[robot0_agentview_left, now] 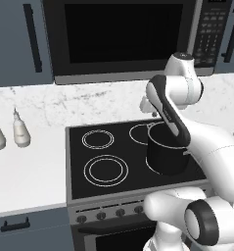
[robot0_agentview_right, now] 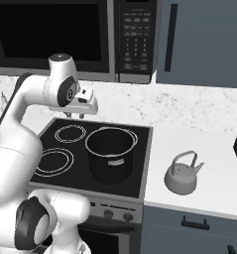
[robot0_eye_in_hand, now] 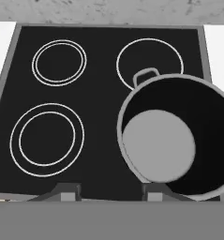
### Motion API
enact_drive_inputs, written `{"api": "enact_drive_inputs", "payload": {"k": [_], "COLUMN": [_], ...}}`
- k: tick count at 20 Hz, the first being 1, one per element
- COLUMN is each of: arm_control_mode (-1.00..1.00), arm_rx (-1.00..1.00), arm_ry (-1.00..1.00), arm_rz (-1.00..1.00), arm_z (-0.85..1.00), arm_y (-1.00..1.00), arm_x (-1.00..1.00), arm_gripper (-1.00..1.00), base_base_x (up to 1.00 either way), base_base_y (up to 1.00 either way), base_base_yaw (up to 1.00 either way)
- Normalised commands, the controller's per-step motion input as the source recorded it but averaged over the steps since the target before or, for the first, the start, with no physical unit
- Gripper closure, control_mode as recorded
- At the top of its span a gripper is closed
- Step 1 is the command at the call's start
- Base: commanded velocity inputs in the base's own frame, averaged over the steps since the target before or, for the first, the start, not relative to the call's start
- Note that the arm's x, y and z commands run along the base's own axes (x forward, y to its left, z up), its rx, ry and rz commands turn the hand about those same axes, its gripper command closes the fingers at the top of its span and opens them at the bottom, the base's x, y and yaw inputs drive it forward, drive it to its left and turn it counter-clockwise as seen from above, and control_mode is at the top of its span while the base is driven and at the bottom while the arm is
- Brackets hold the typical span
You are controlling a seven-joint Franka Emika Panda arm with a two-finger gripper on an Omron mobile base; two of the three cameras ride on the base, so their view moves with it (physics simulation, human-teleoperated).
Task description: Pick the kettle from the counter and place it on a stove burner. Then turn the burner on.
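Note:
The kettle, small, squat and pale grey with a thin upright handle, stands on the white marble-look counter to the right of the stove. My gripper hangs high over the front of the black cooktop, well left of the kettle and pointing down. In the hand view its two tips stand apart with nothing between them, so it is open. The large double-ring stove burner at the front left is bare; it is also visible from the base.
A tall black pot sits on the cooktop's front right burner, between gripper and kettle. A smaller double-ring circle lies at the back left. Knobs line the stove front. Two white bottles stand left. A microwave hangs above.

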Motion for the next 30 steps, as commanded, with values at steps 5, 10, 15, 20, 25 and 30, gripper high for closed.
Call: {"api": "enact_drive_inputs", "payload": {"k": [5, 10, 15, 20, 25, 30], "arm_control_mode": [-1.00, -1.00, -1.00, -1.00, -1.00, -1.00], "arm_rx": [0.01, 0.02, 0.02, 0.05, 0.04, 0.09], "arm_ry": [-0.05, -0.02, -0.09, -0.02, 0.01, 0.01], "arm_rz": [-0.09, -0.23, -0.21, -0.19, -0.18, -0.18], "arm_z": [-0.01, -0.09, -0.01, -0.03, -0.04, -0.20], "arm_y": [-0.39, -0.97, -0.95, -0.89, -0.68, -0.99], "arm_x": [-0.14, -0.31, -0.31, -0.32, -0.13, -0.01], "arm_gripper": [-1.00, -1.00, -1.00, -1.00, -1.00, -1.00], "base_base_x": [0.00, 0.00, 0.00, 0.00, 0.00, 0.00], "base_base_y": [0.00, 0.00, 0.00, 0.00, 0.00, 0.00], "base_base_yaw": [0.00, 0.00, 0.00, 0.00, 0.00, 0.00]}}
